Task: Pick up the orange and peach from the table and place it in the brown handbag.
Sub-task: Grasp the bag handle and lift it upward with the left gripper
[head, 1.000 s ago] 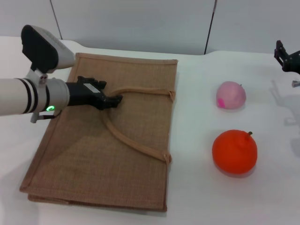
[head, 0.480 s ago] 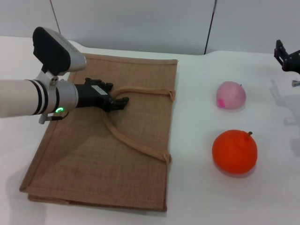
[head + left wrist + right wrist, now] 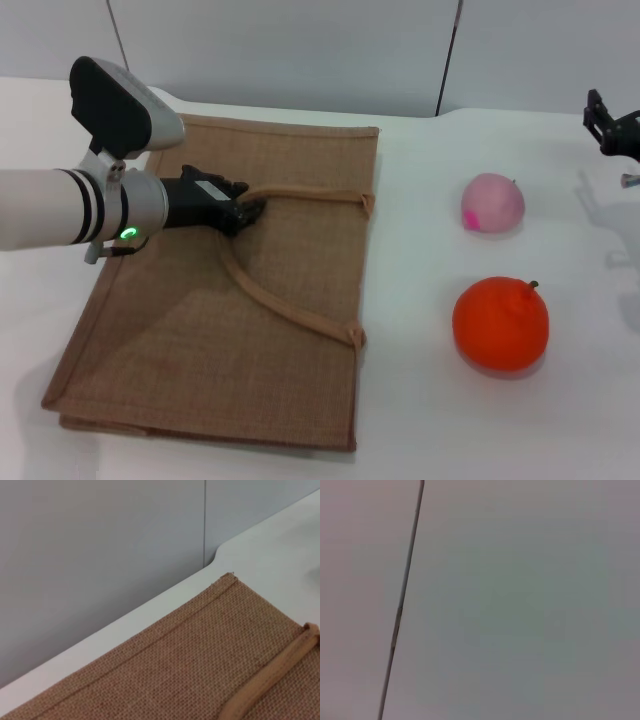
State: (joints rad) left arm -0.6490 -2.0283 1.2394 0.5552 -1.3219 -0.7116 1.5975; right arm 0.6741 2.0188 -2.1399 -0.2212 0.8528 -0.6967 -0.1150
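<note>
The brown handbag (image 3: 200,300) lies flat on the white table at the left, its handles (image 3: 290,310) curved across its top face. My left gripper (image 3: 250,210) rests on the bag, closing on the bend of the upper handle. The left wrist view shows the bag's woven cloth (image 3: 190,670) and a handle strap (image 3: 270,680). The peach (image 3: 492,203) sits on the table to the right of the bag. The orange (image 3: 500,324) sits nearer to me, in front of the peach. My right gripper (image 3: 612,124) hangs at the far right edge, away from both fruits.
A grey wall panel (image 3: 300,50) runs behind the table's back edge. The right wrist view shows only that wall and a dark seam (image 3: 402,600). White table surface (image 3: 420,400) lies between the bag and the fruits.
My left gripper reached slightly right along the handle with its fingers apart, then stayed in place and began closing on the handle's bend. The fruits and the right arm have not moved.
</note>
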